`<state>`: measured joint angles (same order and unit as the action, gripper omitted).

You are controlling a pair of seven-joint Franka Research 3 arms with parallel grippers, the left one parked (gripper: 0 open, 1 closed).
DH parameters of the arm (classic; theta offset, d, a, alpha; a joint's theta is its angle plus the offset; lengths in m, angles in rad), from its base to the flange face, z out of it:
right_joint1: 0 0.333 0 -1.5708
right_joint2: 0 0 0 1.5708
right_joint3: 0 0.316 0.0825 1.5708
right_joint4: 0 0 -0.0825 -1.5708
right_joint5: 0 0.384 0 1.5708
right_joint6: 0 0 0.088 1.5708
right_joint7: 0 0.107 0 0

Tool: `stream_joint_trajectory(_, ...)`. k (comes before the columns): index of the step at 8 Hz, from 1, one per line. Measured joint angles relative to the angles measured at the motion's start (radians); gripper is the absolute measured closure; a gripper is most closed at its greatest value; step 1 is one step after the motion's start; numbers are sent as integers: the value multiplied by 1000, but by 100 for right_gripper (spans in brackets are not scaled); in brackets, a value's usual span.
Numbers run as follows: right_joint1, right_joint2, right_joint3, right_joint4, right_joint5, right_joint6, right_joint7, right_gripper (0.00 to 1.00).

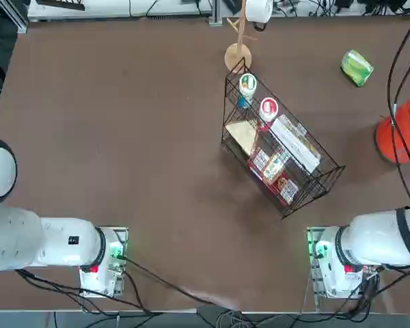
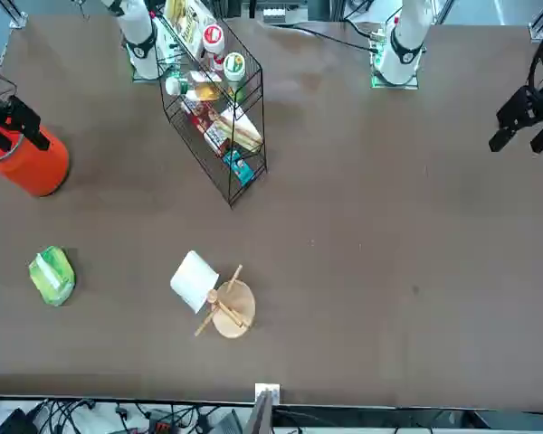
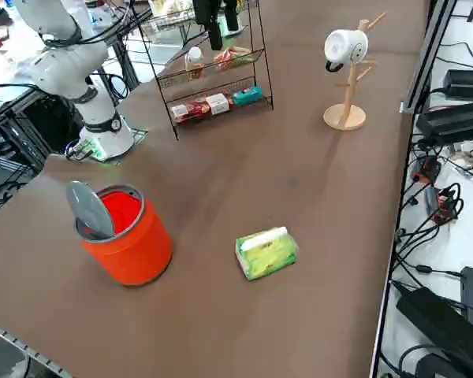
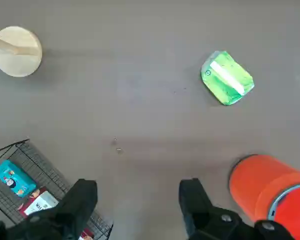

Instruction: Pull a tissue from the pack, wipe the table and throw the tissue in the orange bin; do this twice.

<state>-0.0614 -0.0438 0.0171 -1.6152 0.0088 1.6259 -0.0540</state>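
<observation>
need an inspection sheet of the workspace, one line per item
Surface: brown table, small specks near the middle in the wrist view
Job's things: green pack lying on the table; orange bin upright, lid raised
Clutter: wire basket with packets and bottles; wooden stand with a white mug
Right gripper: open, nothing held, above the table
Cables: black cables along the table's robot-side edge
Surroundings: equipment beyond the far edge; people, nothing seen
</observation>
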Motion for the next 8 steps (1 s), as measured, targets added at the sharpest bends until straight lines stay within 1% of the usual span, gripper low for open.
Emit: stream_joint_trajectory(8, 10, 10, 0, 2, 0, 1, -1, 0)
